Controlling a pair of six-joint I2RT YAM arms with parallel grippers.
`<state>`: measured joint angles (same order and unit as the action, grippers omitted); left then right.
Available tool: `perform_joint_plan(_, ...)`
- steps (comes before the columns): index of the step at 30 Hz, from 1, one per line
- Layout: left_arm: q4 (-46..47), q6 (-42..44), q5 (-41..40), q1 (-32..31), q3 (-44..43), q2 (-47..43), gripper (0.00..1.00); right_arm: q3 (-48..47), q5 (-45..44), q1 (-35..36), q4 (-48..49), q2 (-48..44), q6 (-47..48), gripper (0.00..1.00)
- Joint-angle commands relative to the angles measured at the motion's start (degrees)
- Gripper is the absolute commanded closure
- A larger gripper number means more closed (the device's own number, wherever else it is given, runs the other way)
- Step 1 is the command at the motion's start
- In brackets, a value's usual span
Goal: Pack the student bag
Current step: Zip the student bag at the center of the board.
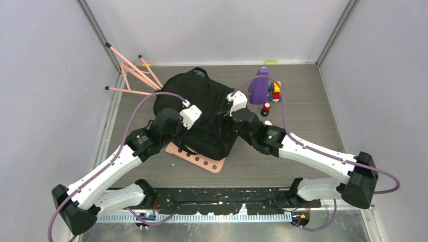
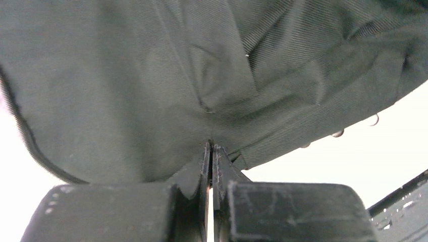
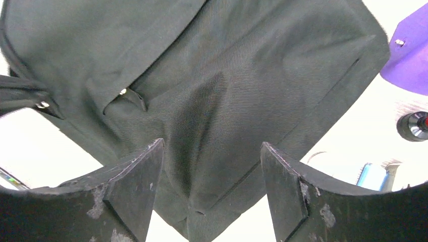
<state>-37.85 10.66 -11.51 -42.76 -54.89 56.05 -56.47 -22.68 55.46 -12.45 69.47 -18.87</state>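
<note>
The student bag, a big black fabric backpack, lies in the middle of the table, partly on a pink perforated board. My left gripper is at the bag's left side, shut on a pinch of its black fabric, which puckers toward the fingertips. At the bag's right side my right gripper stands open, with a fold of the bag lying between its two fingers, neither visibly touching it. In the top view both sets of fingers are lost against the black cloth.
A purple container, colourful toy blocks and a small dark bottle with a red cap stand just right of the bag. Pink rods lean at the back left corner. Walls enclose the table on three sides.
</note>
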Motion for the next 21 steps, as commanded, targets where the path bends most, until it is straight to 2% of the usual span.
perform_joint_plan(1,4.3,-4.5,-5.4,0.1,-2.0,-2.4,1.00,-2.9,-2.0,1.2,-0.7,3.8,-1.8,0.25)
perform_joint_plan(7,5.1,-8.5,-7.6,0.2,-1.4,-2.7,1.00,-5.6,-8.9,3.1,-3.6,9.6,-4.2,0.26)
perform_joint_plan(9,5.6,-9.8,-9.2,0.2,-1.1,-2.8,1.00,-6.1,-12.5,3.6,-5.1,10.8,-5.8,0.31)
perform_joint_plan(11,6.6,-10.3,-11.0,0.7,-0.9,-2.9,1.00,-6.5,-17.2,3.8,-7.6,11.8,-7.7,0.55)
perform_joint_plan(12,7.3,-11.9,-11.6,1.1,-0.7,-3.1,1.00,-6.5,-18.7,3.8,-8.2,12.1,-8.6,0.81)
perform_joint_plan(14,9.2,-12.8,-12.4,2.8,-0.4,-3.6,1.00,-5.8,-22.5,3.9,-9.3,11.9,-9.1,0.97)
perform_joint_plan(18,12.5,-14.0,-10.9,9.2,-0.4,-4.4,1.00,-3.2,-25.6,3.3,-9.4,9.4,-7.7,0.99)
perform_joint_plan(21,16.0,-15.4,-4.9,16.2,-0.2,-5.0,1.00,-1.9,-24.7,2.0,-8.8,7.4,-6.6,0.99)
